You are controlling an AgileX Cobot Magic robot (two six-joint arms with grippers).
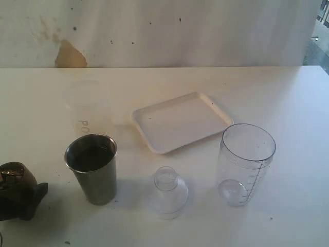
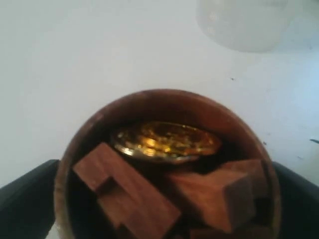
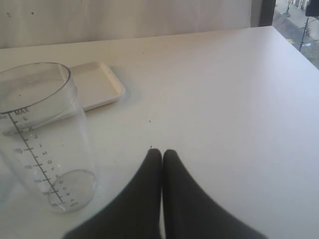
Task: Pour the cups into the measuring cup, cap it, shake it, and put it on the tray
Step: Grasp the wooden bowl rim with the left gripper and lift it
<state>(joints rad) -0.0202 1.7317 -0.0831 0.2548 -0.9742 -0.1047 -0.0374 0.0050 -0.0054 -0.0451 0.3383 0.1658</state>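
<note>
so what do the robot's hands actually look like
the right hand is plain matte black, with two smooth fingers that are broad at the base and taper to rounded tips. of the left hand only two black rounded edges show. no cables, markings or arm links are visible.

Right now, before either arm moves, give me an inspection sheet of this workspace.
Surface: white table, a few dark specks.
Job's things: brown cup holding wooden blocks and a gold disc; steel tumbler upright; frosted cup beyond the tumbler; measuring cup upright, empty; tray bare; domed lid between tumbler and measuring cup.
Clutter: nothing seen.
Grippers: left fingers open either side of the brown cup; right fingers shut, empty.
Cables: nothing seen.
Surroundings: stained wall behind; window at one side.
</note>
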